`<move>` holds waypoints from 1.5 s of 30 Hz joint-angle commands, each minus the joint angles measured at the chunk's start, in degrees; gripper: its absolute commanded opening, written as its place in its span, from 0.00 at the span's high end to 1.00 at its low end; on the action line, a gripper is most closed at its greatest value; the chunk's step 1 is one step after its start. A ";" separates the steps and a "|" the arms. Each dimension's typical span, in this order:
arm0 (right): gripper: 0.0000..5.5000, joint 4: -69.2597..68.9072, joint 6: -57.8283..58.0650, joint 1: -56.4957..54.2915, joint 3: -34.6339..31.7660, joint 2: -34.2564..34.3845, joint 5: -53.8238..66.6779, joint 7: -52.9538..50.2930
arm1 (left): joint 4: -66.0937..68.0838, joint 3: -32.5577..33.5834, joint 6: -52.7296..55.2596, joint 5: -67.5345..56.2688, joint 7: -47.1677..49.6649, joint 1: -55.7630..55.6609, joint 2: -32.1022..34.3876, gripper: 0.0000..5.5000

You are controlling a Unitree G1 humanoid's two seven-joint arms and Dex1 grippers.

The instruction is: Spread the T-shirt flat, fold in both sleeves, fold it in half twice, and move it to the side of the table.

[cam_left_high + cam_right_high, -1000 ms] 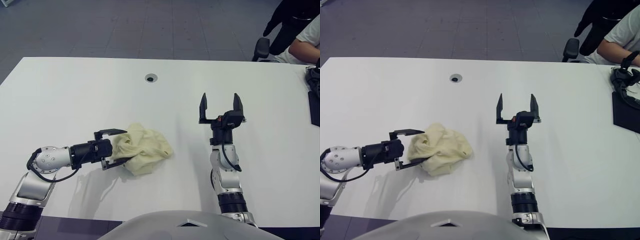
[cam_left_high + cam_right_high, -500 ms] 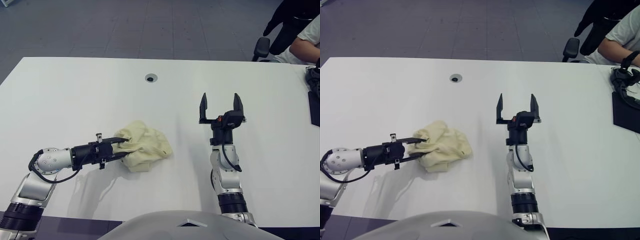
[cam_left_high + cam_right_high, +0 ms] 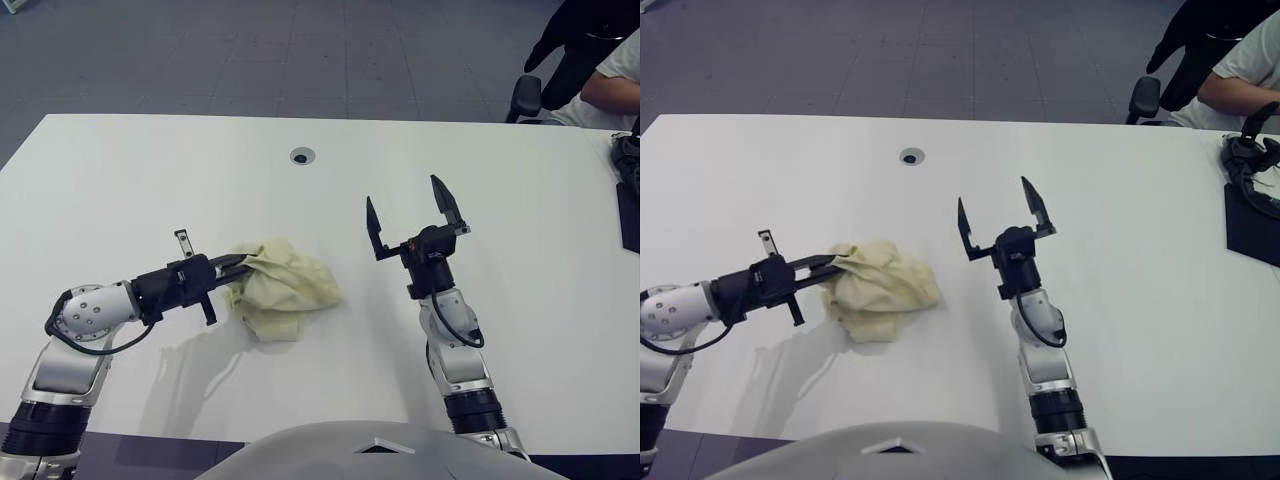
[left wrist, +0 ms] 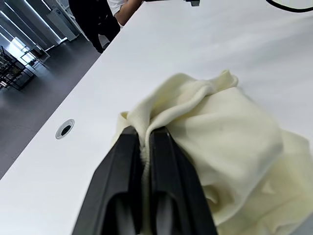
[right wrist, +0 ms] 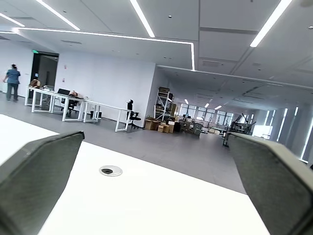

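A crumpled cream T-shirt (image 3: 283, 289) lies bunched on the white table (image 3: 150, 190), left of centre. My left gripper (image 3: 238, 265) is shut on a fold at the shirt's left edge, lifting it slightly; in the left wrist view the fingers (image 4: 128, 147) pinch the cream fabric (image 4: 215, 127) between them. To the right of the shirt, my right gripper (image 3: 406, 211) is held above the table, open wide and tilted leftward, with nothing between its fingers (image 5: 39, 166).
A round cable hole (image 3: 302, 155) sits in the table behind the shirt. Dark gear (image 3: 1250, 190) lies at the table's far right edge, near a seated person. Bare table surface surrounds the shirt on all sides.
My left gripper shut on the shirt's left edge and pulled it up and slightly left. My right gripper moved left toward the shirt and tilted, staying open.
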 commanded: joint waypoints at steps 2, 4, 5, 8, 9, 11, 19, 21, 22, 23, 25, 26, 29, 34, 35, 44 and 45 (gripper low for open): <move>0.02 -2.97 1.23 2.49 3.74 -4.20 0.66 6.32 | -4.29 1.97 1.28 -1.80 0.14 2.69 0.12 0.99; 0.02 -4.41 1.80 4.02 6.02 -7.04 3.82 11.69 | -6.15 3.03 1.18 -1.77 0.24 5.01 0.37 0.99; 0.02 -5.59 1.75 5.40 7.88 -9.55 6.37 16.08 | -7.31 3.70 1.04 -1.58 0.48 6.59 0.36 0.99; 0.02 -8.30 1.94 9.10 11.31 -16.31 12.13 26.42 | -9.94 4.90 0.51 -0.56 0.99 11.16 0.03 0.99; 0.02 -8.88 2.54 9.90 11.77 -18.19 13.85 29.16 | -10.37 4.92 0.25 0.01 1.13 12.51 -0.14 0.99; 0.02 -9.98 4.50 11.03 12.79 -21.79 17.89 34.97 | -10.60 4.32 -0.20 1.16 1.69 14.22 -0.73 0.99; 0.02 2.24 2.12 3.12 14.52 -22.39 5.85 36.00 | -12.38 2.55 -0.83 3.61 2.90 16.95 -2.05 0.99; 0.02 4.77 0.81 1.09 15.37 -22.07 1.85 35.03 | -13.10 1.75 -0.94 4.15 2.97 17.40 -2.16 0.99; 0.06 5.90 0.03 0.42 15.80 -22.04 0.10 34.54 | -13.40 1.42 -0.98 4.43 3.08 17.55 -2.23 0.99; 0.07 7.08 -0.84 -0.15 16.02 -21.96 -1.46 33.72 | -13.67 1.14 -1.01 4.67 3.21 17.68 -2.28 0.99; 0.13 9.39 -2.68 -1.22 16.22 -21.62 -4.37 31.57 | -14.06 0.76 -0.98 4.92 3.45 17.80 -2.35 0.99; 0.15 9.74 -3.10 -1.22 16.24 -21.24 -4.34 31.19 | -14.22 0.56 -0.95 5.04 3.56 17.83 -2.40 0.99; 0.24 9.96 -4.40 -1.06 16.34 -20.79 -4.15 30.26 | -14.07 -0.02 -1.18 5.55 3.78 17.92 -2.38 0.99; 0.39 9.84 -5.54 -1.29 16.38 -20.83 -4.18 29.37 | -14.37 -0.27 -1.41 5.68 4.04 18.39 -2.48 0.99; 0.41 9.93 -5.65 -1.33 16.32 -20.82 -4.13 29.27 | -14.27 -0.33 -1.46 5.83 4.10 18.34 -2.47 0.99; 0.70 10.85 -6.81 -1.13 16.32 -21.56 -6.11 28.38 | -13.92 -0.40 -1.92 6.28 4.13 18.22 -2.69 0.99; 0.73 10.92 -6.94 -1.14 16.35 -21.53 -6.40 28.19 | -14.16 -0.34 -1.91 6.14 4.08 18.32 -2.65 0.99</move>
